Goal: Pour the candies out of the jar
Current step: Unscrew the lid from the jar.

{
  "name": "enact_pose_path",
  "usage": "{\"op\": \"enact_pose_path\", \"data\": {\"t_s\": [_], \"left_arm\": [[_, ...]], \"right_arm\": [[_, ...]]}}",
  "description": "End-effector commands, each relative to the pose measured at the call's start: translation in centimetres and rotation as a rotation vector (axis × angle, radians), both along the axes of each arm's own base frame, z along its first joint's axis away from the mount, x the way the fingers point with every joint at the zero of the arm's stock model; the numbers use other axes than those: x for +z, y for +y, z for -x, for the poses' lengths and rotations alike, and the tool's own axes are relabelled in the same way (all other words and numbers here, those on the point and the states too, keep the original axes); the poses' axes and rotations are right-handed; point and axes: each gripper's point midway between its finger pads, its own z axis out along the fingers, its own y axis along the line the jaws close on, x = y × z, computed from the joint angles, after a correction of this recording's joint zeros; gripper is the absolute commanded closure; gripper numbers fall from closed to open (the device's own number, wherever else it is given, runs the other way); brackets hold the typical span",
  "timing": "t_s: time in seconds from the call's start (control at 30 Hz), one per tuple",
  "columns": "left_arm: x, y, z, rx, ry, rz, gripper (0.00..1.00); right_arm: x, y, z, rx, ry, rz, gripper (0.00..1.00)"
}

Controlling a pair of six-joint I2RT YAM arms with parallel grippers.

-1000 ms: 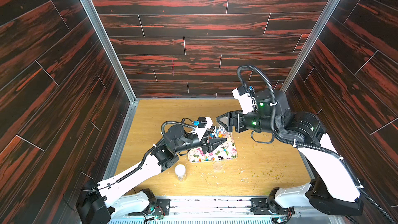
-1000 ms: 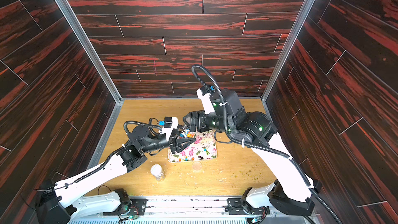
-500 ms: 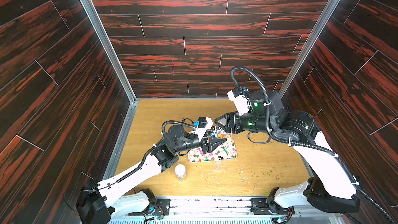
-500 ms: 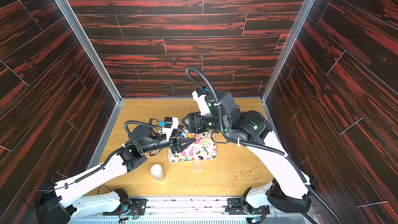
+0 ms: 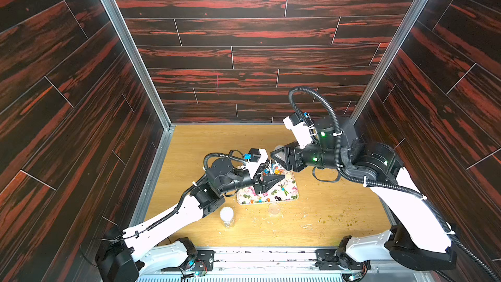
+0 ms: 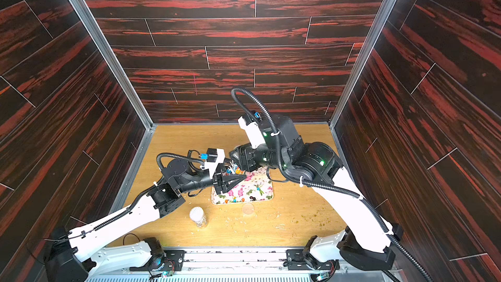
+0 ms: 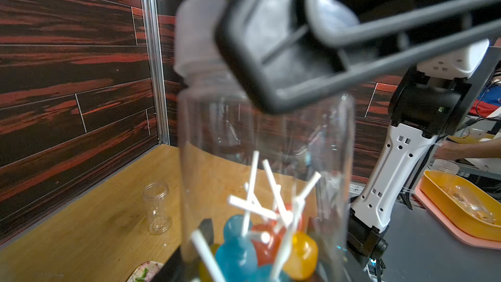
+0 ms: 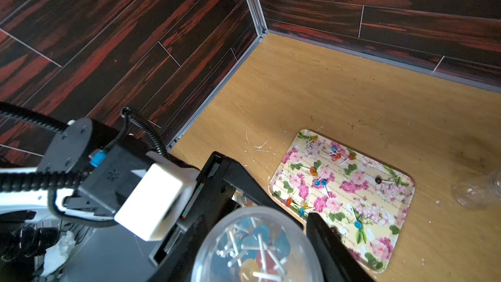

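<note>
A clear jar [image 7: 265, 142] stands upright above the floral tray's [image 5: 291, 195] back left corner, my left gripper [image 5: 271, 180] shut on its lower part. Inside lie the candies [image 7: 244, 250]: blue, orange and red balls on white sticks. My right gripper [image 5: 279, 156] comes in from the right at the jar's top. Its black fingers [image 7: 260, 58] are closing around the translucent lid [image 8: 257, 245], which sits on the jar. Both top views show jar [image 6: 234, 170] and grippers meeting there. Several more candies [image 8: 320, 183] lie scattered on the tray [image 8: 390, 193].
A clear jar with a white lid [image 5: 227, 217] on stands on the wooden table in front of the tray, left of it. A loose translucent lid [image 5: 273, 208] lies by the tray's front edge. Small crumbs [image 5: 325, 221] dot the front right. Dark walls close in three sides.
My right arm has moved left to the jar's top and its jaws have narrowed around the lid. The left arm and the jar have stayed where they were.
</note>
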Motion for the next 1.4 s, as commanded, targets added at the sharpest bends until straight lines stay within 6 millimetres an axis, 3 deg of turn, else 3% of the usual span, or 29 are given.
{"op": "enact_pose_path", "data": {"t_s": [0.0,0.27,0.5,0.77,0.93,1.37], "left_arm": [[2.1,0.7,0.7,-0.013,-0.025,0.064,0.44],[2.6,0.7,1.2,-0.042,-0.015,0.094,0.44],[2.7,0.5,1.3,-0.055,-0.007,0.104,0.44],[2.6,0.6,1.1,-0.045,-0.011,0.096,0.44],[2.4,0.6,1.0,-0.034,-0.016,0.084,0.44],[2.4,0.7,0.8,-0.020,-0.026,0.064,0.44]], "right_arm": [[1.9,0.4,1.6,0.148,-0.133,-0.020,0.38],[4.0,-0.1,2.4,0.313,-0.294,-0.097,0.37],[4.9,-0.4,2.3,0.379,-0.309,-0.152,0.37],[4.2,-0.5,1.5,0.325,-0.251,-0.134,0.25],[3.4,-1.0,0.0,0.216,-0.165,-0.107,0.26],[1.5,-0.1,0.7,0.224,-0.033,-0.077,0.28]]}}
